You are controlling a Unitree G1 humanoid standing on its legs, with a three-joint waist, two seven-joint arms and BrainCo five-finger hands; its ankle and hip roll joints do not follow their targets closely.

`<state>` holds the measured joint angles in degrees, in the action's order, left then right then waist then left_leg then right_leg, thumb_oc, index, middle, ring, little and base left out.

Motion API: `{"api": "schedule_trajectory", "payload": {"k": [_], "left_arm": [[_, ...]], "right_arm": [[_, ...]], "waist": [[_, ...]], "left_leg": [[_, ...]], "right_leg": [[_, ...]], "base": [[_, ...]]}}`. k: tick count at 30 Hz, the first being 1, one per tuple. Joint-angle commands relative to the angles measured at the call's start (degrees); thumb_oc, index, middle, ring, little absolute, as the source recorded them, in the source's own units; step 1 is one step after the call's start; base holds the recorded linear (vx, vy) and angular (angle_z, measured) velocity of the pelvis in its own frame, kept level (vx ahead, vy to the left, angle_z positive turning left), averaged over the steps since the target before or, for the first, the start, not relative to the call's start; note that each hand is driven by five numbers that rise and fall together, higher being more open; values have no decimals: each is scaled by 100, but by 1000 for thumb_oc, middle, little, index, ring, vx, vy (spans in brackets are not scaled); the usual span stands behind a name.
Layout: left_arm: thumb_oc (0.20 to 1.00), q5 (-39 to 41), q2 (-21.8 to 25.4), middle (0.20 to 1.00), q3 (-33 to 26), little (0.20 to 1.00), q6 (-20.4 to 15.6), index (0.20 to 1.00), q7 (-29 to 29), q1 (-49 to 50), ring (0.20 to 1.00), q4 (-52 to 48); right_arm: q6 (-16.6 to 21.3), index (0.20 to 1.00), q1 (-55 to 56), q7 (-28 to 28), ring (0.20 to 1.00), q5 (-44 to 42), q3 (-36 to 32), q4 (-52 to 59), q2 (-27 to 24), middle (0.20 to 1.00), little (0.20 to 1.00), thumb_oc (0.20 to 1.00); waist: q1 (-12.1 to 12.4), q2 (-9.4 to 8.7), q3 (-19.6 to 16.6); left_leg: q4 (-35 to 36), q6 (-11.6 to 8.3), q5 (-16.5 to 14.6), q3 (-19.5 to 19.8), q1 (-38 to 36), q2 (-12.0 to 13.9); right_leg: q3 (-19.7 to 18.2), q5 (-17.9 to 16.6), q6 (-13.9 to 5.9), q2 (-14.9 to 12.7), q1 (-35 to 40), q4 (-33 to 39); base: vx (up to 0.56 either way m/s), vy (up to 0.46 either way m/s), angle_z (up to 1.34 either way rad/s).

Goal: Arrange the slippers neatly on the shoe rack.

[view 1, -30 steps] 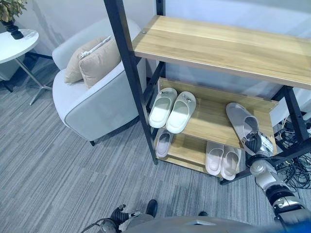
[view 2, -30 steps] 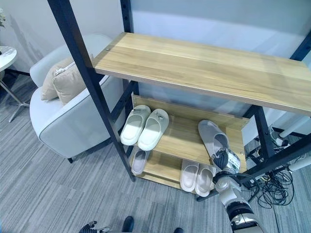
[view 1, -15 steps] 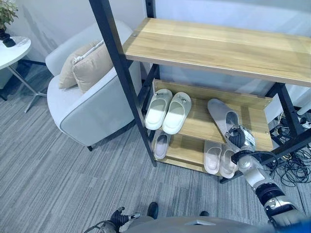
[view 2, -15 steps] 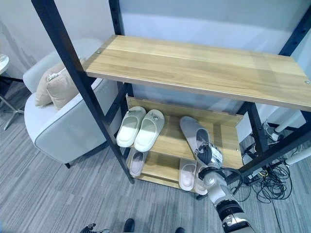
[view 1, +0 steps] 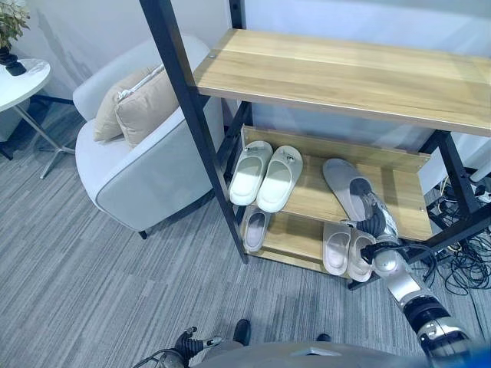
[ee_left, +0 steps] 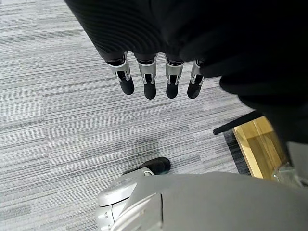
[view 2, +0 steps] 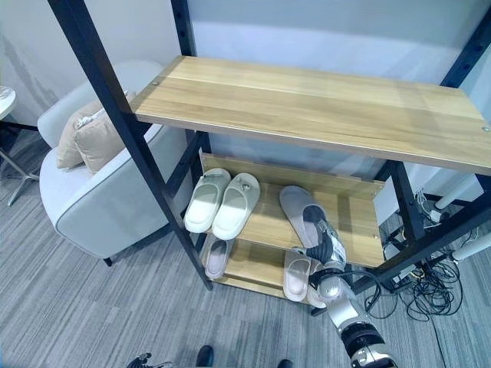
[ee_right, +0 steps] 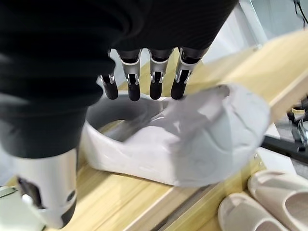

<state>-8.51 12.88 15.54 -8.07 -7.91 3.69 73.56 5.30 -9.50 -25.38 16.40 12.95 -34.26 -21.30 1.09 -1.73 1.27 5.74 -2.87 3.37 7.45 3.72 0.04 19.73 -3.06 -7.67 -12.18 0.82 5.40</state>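
Observation:
A grey slipper lies at an angle on the rack's middle shelf, toe to the back. My right hand is at its heel. In the right wrist view its straight fingers hang over the heel rim of the grey slipper, with the thumb apart, so the hand is open. A white pair sits side by side at the shelf's left. On the bottom shelf are a beige pair and a single grey slipper. My left hand hangs open over the carpet.
The wooden top shelf overhangs the lower ones, and a black post stands at the rack's front left. A grey armchair with cushions stands to the left, with a white side table beyond. Cables lie to the rack's right.
The camera has shifted. The grey slipper has slid left along the middle shelf towards the white pair, with my right hand at its heel.

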Motion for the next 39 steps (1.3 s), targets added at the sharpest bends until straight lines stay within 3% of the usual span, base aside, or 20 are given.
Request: {"api": "schedule_trajectory", "payload": {"k": [1,8,14,24,31,32,33,39], "left_arm": [[1000,-191,-352,1000,152,1000,-71,1000,-73,-25,1000,509],[1000,-203,-363,1000,150,1000,-56,1000,-135,21,1000,559],[1000,-212,-302,1000,79,1000,-35,1000,-145,84,1000,618],[1000,-81,-206,1000,122,1000,13,1000,-177,60,1000,673],[1000,46,-237,1000,274,1000,-29,1000,-196,-27,1000,596],[1000,56,-241,1000,289,1000,-35,1000,-195,-29,1000,573],[1000,55,-251,1000,300,1000,-39,1000,-194,-36,1000,555],[1000,31,-276,1000,260,1000,-16,1000,-247,-113,1000,506]], "right_arm": [[370,1000,-100,-290,1000,-106,-322,340,7,1000,1000,1000],[500,1000,-121,-683,1000,-493,-751,379,91,1000,1000,1000],[331,1000,-321,-722,1000,-529,-815,-343,-75,1000,1000,1000],[191,1000,-942,-556,1000,-977,-614,-1359,-269,1000,1000,1000],[120,1000,-1185,-470,1000,-1124,-469,-1465,-306,1000,1000,1000],[82,511,-1175,-454,511,-1053,-418,-1441,-296,511,511,511],[32,228,-1159,-438,228,-948,-352,-1471,-278,228,228,228],[-258,200,-879,-407,200,-266,-9,-1707,-44,200,200,200]], "waist": [[190,-49,170],[189,-34,158],[259,-69,164],[409,-56,314],[437,-9,373],[434,-13,368],[427,-14,365],[369,-46,355]], "left_leg": [[-74,55,-616,-734,-232,-23],[-74,53,-626,-760,-238,-14],[-74,43,-628,-753,-222,-18],[-74,26,-534,-697,38,-55],[-74,26,-472,-649,215,-101],[-74,30,-479,-641,209,-107],[-74,33,-489,-641,192,-108],[-74,38,-544,-699,50,-97]], "right_leg": [[-239,235,-290,-80,251,-40],[-254,246,-295,-81,250,-40],[-226,257,-293,-74,244,-40],[-161,201,-317,-129,41,-40],[-108,166,-319,-158,-48,-40],[-104,166,-316,-158,-37,-40],[-102,171,-316,-160,-22,-40],[-126,187,-308,-149,64,-40]], "base": [[0,0,0],[4,1,0],[11,-1,0],[0,0,0],[3,9,8],[0,0,0],[0,0,0],[0,0,0]]}}
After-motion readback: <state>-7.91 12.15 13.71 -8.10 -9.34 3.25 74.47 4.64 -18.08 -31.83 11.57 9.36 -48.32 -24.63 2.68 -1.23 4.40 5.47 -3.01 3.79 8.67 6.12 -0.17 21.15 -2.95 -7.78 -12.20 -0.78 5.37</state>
